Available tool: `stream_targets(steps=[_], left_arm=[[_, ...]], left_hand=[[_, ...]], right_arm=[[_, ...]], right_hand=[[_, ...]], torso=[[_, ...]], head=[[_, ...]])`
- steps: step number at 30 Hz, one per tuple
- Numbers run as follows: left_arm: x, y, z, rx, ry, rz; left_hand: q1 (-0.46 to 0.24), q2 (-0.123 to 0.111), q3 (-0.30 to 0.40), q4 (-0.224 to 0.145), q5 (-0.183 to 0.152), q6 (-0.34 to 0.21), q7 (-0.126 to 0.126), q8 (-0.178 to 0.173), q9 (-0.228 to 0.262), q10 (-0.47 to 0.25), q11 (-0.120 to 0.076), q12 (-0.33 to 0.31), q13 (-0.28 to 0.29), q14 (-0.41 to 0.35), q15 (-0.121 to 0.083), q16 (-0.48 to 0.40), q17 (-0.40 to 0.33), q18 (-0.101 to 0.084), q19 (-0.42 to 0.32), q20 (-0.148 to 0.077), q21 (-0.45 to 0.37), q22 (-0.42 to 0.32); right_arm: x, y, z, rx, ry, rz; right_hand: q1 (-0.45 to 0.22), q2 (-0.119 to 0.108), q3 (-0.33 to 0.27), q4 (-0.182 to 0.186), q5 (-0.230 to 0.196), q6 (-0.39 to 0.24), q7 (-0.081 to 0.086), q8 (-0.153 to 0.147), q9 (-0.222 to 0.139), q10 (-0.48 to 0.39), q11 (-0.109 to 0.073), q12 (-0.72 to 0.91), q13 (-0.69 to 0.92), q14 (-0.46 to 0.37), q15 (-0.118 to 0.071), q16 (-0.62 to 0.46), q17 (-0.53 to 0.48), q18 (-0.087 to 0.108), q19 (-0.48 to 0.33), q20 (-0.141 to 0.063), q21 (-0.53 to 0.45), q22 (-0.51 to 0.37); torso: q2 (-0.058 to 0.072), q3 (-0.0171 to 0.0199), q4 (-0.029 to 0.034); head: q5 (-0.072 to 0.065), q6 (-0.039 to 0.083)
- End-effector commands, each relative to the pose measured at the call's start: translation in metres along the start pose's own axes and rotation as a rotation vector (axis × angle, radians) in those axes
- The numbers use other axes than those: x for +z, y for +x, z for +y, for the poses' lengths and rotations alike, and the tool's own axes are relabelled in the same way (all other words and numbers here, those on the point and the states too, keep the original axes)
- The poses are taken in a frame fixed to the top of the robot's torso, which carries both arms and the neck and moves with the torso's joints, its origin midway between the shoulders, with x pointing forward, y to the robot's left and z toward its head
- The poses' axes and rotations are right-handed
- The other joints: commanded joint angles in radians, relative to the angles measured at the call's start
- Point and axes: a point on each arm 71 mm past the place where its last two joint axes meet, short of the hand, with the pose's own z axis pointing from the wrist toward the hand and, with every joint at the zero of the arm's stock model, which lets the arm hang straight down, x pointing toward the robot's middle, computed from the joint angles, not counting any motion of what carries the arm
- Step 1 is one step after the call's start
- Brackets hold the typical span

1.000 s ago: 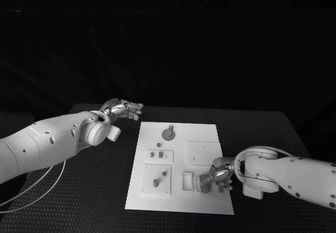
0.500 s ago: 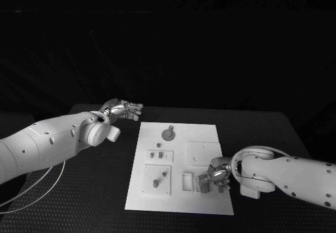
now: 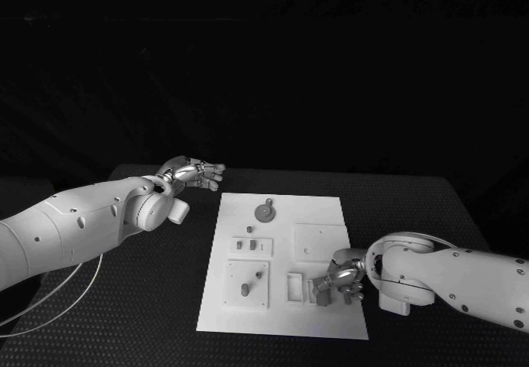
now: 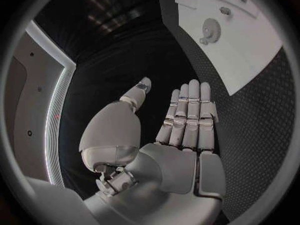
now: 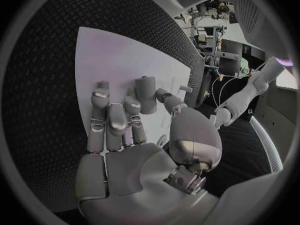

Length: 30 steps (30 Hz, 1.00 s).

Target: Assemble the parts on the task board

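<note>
Right hand (image 3: 339, 281) pinches part (image 5: 145, 94), partly hidden | left hand (image 4: 181, 130) fingers apart, holding nothing

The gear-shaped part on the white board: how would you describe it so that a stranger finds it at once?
Find the white task board in the middle of the black table. Go to its far end, near the left hand. The gear-shaped part lies there: a round, toothed grey disc, while its neighbours are small pegs and blocks.

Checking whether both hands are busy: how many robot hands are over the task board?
1. The right hand is over the task board's near right part, by a small part. The left hand hovers off the board's far left corner, holding nothing.
</note>
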Motion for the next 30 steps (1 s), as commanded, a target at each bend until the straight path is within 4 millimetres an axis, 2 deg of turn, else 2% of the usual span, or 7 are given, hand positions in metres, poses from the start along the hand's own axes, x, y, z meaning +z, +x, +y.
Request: stream_targets(steps=[1, 2, 9, 17, 30], left_arm=[[0.0, 0.001, -0.002, -0.009, 0.013, 0.013], [0.0, 0.001, -0.002, -0.009, 0.013, 0.013], [0.0, 0.001, -0.002, -0.009, 0.012, 0.013], [0.0, 0.001, -0.002, -0.009, 0.011, 0.013], [0.0, 0.001, -0.002, -0.01, 0.013, 0.015]], left_hand=[[-0.009, 0.003, -0.006, 0.002, -0.005, -0.008, -0.001, 0.002, -0.001, 0.002, -0.002, 0.003, -0.001, 0.007, 0.003, -0.005, 0.001, 0.005, 0.003, -0.002, -0.007, -0.001], [-0.009, 0.003, -0.006, 0.002, -0.005, -0.007, -0.001, 0.002, -0.001, 0.002, -0.002, 0.003, -0.002, 0.007, 0.003, -0.005, 0.001, 0.005, 0.003, -0.002, -0.007, -0.001], [-0.009, 0.003, -0.006, 0.002, -0.005, -0.007, -0.001, 0.002, -0.001, 0.002, -0.002, 0.003, -0.002, 0.007, 0.003, -0.005, 0.002, 0.005, 0.003, -0.002, -0.007, -0.001], [-0.009, 0.003, -0.006, 0.002, -0.005, -0.007, -0.001, 0.002, -0.001, 0.002, -0.002, 0.004, -0.002, 0.007, 0.003, -0.005, 0.002, 0.005, 0.004, -0.002, -0.007, -0.001], [-0.008, 0.003, -0.006, 0.001, -0.005, -0.006, -0.002, 0.003, -0.001, 0.002, -0.002, 0.004, -0.002, 0.007, 0.003, -0.007, 0.004, 0.005, 0.004, -0.002, -0.008, -0.001]], right_arm=[[0.0, 0.002, -0.006, 0.023, 0.026, -0.001], [-0.002, 0.002, -0.006, 0.028, 0.026, 0.0], [-0.01, -0.008, -0.003, 0.066, 0.012, -0.016], [-0.019, -0.016, 0.005, 0.106, -0.008, -0.018], [-0.012, -0.012, 0.025, 0.101, -0.025, 0.019]], right_hand=[[0.005, 0.034, 0.002, -0.023, 0.008, 0.024, 0.006, 0.006, 0.009, 0.004, -0.006, 0.006, -0.004, 0.002, -0.007, 0.0, 0.001, 0.027, -0.007, 0.003, 0.006, 0.018], [0.001, 0.044, 0.004, -0.03, 0.008, 0.028, 0.005, 0.007, 0.009, 0.006, -0.008, 0.005, -0.005, 0.004, -0.009, 0.001, 0.003, 0.027, -0.007, 0.003, 0.006, 0.018], [-0.014, 0.053, 0.003, -0.039, 0.008, 0.036, 0.002, 0.009, 0.009, 0.011, -0.01, 0.005, -0.009, 0.008, -0.011, 0.001, 0.006, 0.027, -0.006, 0.004, 0.007, 0.018], [-0.043, 0.042, 0.005, -0.033, 0.008, 0.043, -0.001, 0.009, 0.007, 0.015, -0.012, 0.005, -0.012, 0.012, -0.013, 0.001, 0.01, 0.027, -0.005, 0.004, 0.007, 0.017], [-0.065, 0.033, 0.012, -0.021, 0.008, 0.047, -0.002, 0.007, 0.005, 0.016, -0.013, 0.005, -0.015, 0.013, -0.014, 0.001, 0.01, 0.027, -0.004, 0.002, 0.007, 0.017]], torso=[[0.0, 0.0003, -0.0002], [0.0, 0.0003, -0.0006], [0.0, 0.0003, -0.0013], [0.0, 0.0004, -0.0008], [0.0, 0.0001, -0.0001]], head=[[0.0, 0.0], [0.001, -0.001], [0.0, -0.001], [0.0, -0.001], [-0.001, -0.006]])
